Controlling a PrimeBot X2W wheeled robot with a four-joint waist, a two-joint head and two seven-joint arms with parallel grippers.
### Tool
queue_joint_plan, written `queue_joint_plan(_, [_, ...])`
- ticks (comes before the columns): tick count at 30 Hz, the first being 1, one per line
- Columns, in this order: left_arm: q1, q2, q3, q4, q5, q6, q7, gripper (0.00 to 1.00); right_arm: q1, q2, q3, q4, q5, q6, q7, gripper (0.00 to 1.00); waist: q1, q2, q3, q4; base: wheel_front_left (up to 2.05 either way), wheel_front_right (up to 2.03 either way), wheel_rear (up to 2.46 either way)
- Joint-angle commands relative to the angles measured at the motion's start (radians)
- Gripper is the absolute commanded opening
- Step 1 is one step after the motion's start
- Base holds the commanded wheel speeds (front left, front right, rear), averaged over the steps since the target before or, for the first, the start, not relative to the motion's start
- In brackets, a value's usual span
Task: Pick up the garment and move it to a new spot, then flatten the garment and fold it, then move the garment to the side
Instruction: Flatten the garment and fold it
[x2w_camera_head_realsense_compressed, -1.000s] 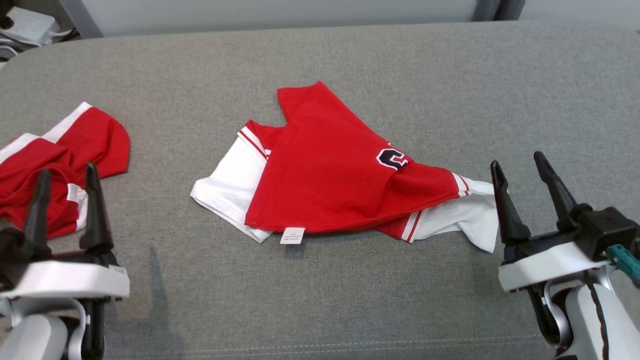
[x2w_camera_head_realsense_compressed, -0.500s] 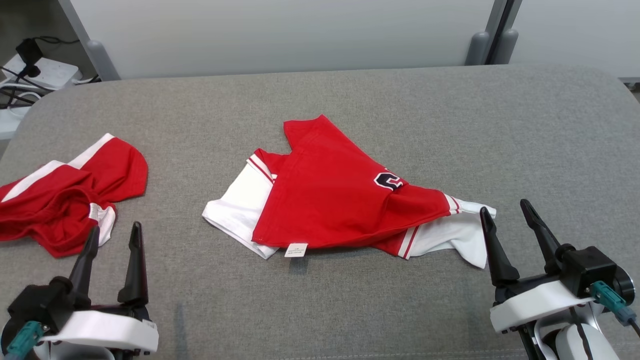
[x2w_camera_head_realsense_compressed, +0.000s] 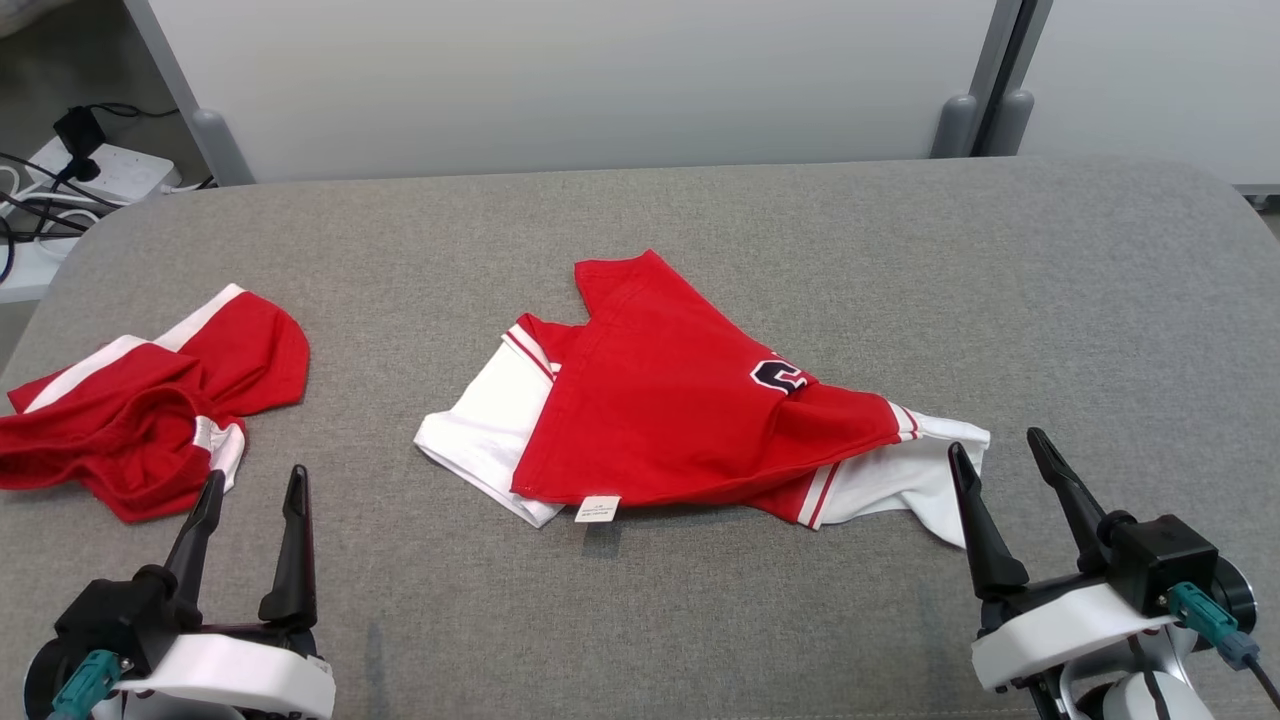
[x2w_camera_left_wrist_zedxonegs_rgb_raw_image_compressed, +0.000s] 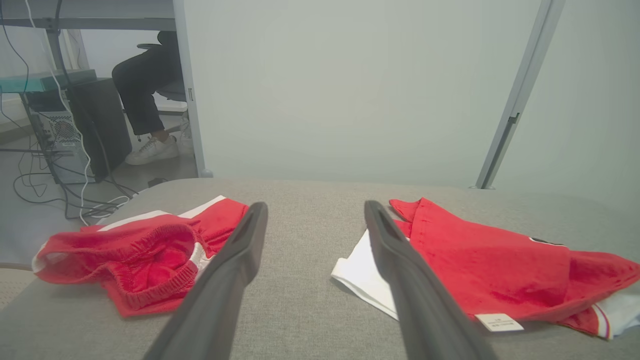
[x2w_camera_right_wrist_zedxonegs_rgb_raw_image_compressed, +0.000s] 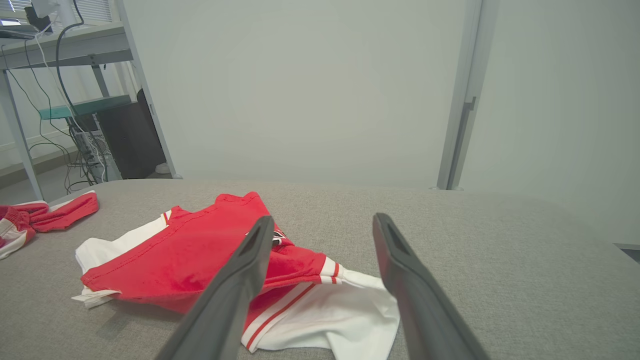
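Observation:
The garment (x2w_camera_head_realsense_compressed: 680, 410) is a red and white shirt with a dark printed mark, lying crumpled in the middle of the grey padded table (x2w_camera_head_realsense_compressed: 900, 260). It also shows as a red and white heap in the left wrist view (x2w_camera_left_wrist_zedxonegs_rgb_raw_image_compressed: 490, 260) and the right wrist view (x2w_camera_right_wrist_zedxonegs_rgb_raw_image_compressed: 210, 255). My left gripper (x2w_camera_head_realsense_compressed: 253, 480) stands open near the front left edge, holding nothing. My right gripper (x2w_camera_head_realsense_compressed: 997, 442) stands open at the front right, its fingertips just beside the shirt's white sleeve (x2w_camera_head_realsense_compressed: 930, 470). Through my open left fingers (x2w_camera_left_wrist_zedxonegs_rgb_raw_image_compressed: 240, 260) I see bare grey fabric.
A second red and white garment (x2w_camera_head_realsense_compressed: 150, 400), shorts with an elastic waist (x2w_camera_left_wrist_zedxonegs_rgb_raw_image_compressed: 145, 255), lies bunched at the table's left. Beyond the far edge stand a pale partition wall (x2w_camera_head_realsense_compressed: 600, 80) and cables with a power strip (x2w_camera_head_realsense_compressed: 110, 170). A seated person's legs (x2w_camera_left_wrist_zedxonegs_rgb_raw_image_compressed: 145, 90) show far left.
The head camera has tilted so the whole scene sits lower and the far wall shows. Both grippers stay open and sit lower in the picture. The shirt lies as before.

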Motion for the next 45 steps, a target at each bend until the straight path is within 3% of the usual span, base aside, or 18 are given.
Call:
queue_joint_plan(1, [-0.032,0.022,0.038,-0.020,0.012,-0.006,-0.010,1.00,-0.005,-0.006,0.021,-0.029,-0.002,0.004,0.003,1.00,0.0000,-0.0001,0.000,0.000,0.00,0.00,0.00])
queue_joint_plan(14, [-0.045,0.018,0.023,-0.018,0.011,-0.002,0.005,1.00,-0.012,-0.012,0.042,-0.032,-0.008,0.004,0.010,1.00,0.0000,-0.0001,0.005,0.012,0.00,0.00,0.00])
queue_joint_plan(25, [-0.109,0.003,-0.016,0.000,0.028,-0.001,0.024,1.00,-0.162,-0.097,0.333,0.055,-0.003,0.004,0.074,1.00,0.0000,-0.0001,0.058,0.127,0.00,0.00,0.00])
queue_joint_plan(39, [-0.255,-0.098,-0.105,0.103,0.046,-0.069,0.001,1.00,-0.428,-0.207,0.674,0.369,0.023,0.004,0.187,1.00,0.0000,-0.0001,0.148,0.364,0.00,0.00,0.00])
queue_joint_plan(45, [-0.283,-0.129,-0.112,0.152,0.050,-0.100,-0.006,1.00,-0.505,-0.197,0.742,0.485,0.008,0.004,0.234,1.00,0.0000,-0.0001,0.151,0.401,0.00,0.00,0.00])
